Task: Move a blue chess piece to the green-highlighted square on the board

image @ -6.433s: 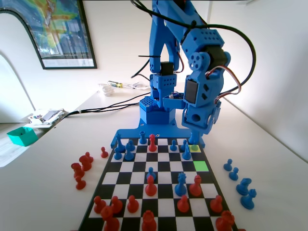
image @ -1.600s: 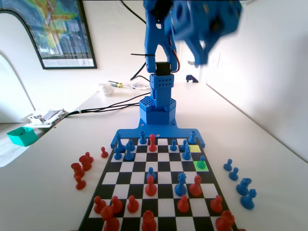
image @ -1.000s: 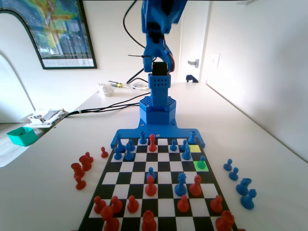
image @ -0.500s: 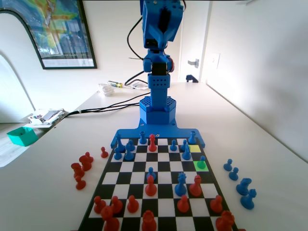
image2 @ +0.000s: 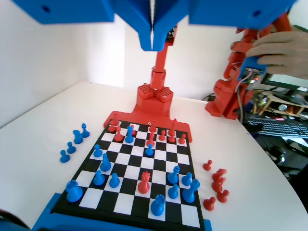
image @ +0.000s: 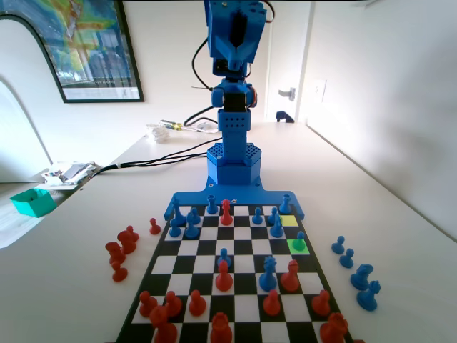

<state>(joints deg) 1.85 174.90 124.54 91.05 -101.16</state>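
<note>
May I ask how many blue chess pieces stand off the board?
4, on the table right of the board in the fixed view: a pawn, a second pawn, a taller piece, another tall piece nearest the camera.

We see a white worktop (image: 371, 214) carrying the board (image: 235, 286). Off the board, captured red pieces (image: 121, 250) lie at the fixed view's left, blue ones (image: 357, 268) at its right, and a teal tray (image: 32, 201) sits far left.

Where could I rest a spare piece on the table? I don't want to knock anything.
Bare table lies right of the board in the fixed view, beyond the captured blue pieces. Left of the board, red pieces crowd the edge; further left is free.
</note>
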